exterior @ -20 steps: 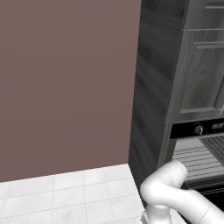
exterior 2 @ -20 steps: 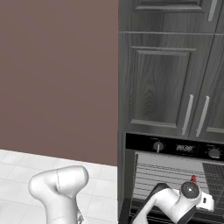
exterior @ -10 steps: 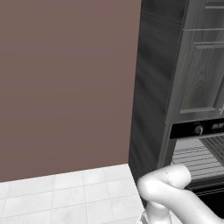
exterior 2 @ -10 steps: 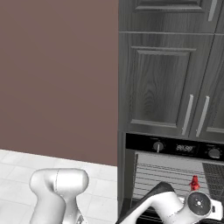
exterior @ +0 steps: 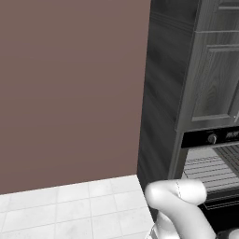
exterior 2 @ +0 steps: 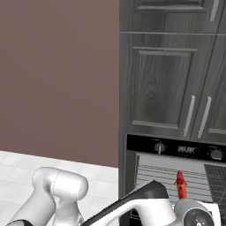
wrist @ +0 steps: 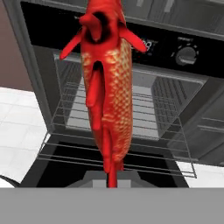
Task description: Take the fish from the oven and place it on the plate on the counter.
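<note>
Fish (wrist: 107, 83) clamped tail-end in gripper (wrist: 113, 177), sticking up in front of open oven (exterior 2: 174, 152); looks light, stiff, likely slippery; better held mid-body than by thin tail

The fish (wrist: 107, 83) is cut off by the hand view's top edge, and its lower end is lost at the grey band, so the fingers around it cannot be made out. In the right base view only its upper part (exterior 2: 180, 184) is seen above the arm. The oven (exterior 2: 176, 176) is cropped at the right and bottom edges, and its display (exterior 2: 186, 149) cannot be read.
</note>
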